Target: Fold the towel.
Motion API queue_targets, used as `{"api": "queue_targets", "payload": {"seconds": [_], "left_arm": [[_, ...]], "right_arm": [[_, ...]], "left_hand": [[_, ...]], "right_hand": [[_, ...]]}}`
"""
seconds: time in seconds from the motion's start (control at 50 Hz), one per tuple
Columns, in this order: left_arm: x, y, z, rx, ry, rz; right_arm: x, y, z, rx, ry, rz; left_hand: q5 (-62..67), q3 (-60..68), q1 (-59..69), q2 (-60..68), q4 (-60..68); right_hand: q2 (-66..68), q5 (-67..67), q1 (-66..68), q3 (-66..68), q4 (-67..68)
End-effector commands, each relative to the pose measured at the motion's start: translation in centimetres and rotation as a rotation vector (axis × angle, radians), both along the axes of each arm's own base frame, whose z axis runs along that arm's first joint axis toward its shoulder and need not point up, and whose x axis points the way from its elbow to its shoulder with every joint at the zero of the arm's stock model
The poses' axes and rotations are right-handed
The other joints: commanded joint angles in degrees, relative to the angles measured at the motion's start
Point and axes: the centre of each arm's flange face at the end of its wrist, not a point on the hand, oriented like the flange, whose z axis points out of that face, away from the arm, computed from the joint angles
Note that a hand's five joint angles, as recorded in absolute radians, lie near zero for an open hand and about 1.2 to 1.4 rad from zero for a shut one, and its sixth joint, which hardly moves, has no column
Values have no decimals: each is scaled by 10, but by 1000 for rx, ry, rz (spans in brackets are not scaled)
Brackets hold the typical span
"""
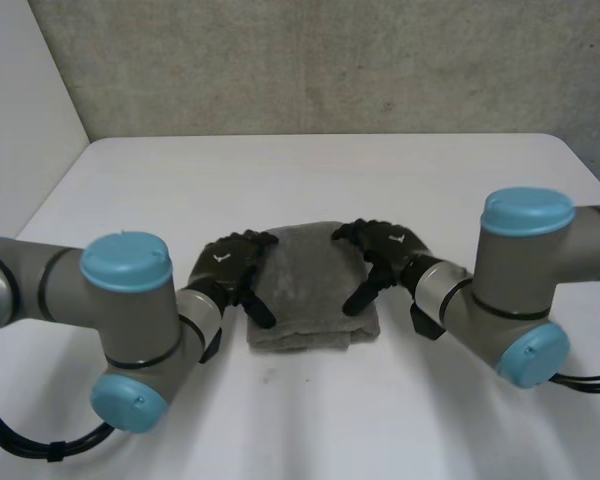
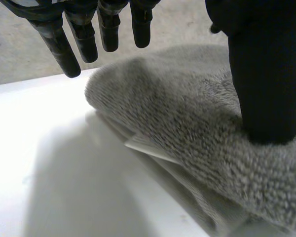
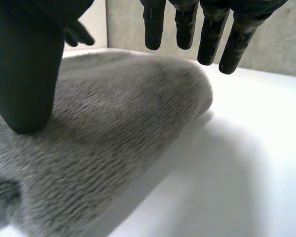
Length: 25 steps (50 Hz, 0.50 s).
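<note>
The grey towel [image 1: 308, 292] lies folded into a small thick rectangle near the table's front middle. My left hand [image 1: 232, 266] is over its left edge and my right hand [image 1: 382, 252] over its right edge. In the left wrist view the thumb [image 2: 266, 74] presses down on the towel's [image 2: 187, 128] top layer, while the straight fingers [image 2: 84, 34] hang just above its far folded edge. The right wrist view mirrors this: the thumb [image 3: 24, 74] rests on the towel [image 3: 113, 128] and the straight fingers [image 3: 207, 34] hover over its rounded edge. Neither hand pinches cloth.
The white table [image 1: 310, 170] stretches bare behind and beside the towel, up to a grey wall at the back. Both arms lie low along the front edge, elbows out to either side.
</note>
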Motion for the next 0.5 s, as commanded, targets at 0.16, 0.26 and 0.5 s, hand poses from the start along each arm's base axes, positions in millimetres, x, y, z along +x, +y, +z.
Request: {"api": "queue_targets", "payload": {"seconds": [0.16,0.26,0.5], "left_arm": [[11,14,155,-285,152,-4],[20,27,210,-368,186,-1],[47,15,220,-388,116,74]], "right_arm": [[-30,-6,133,-288,-118,-106],[-48,-3,172,-407,-140,-205],[-55,6,184,-596,28,-228]], "left_hand": [[5,9,9,9,9],[0,4,4,4,4],[-10,-6,-6,-6,-6]], "right_hand": [[-29,-30,-19,-23,-35],[-29,-30,-19,-23,-35],[-29,-30,-19,-23,-35]]}}
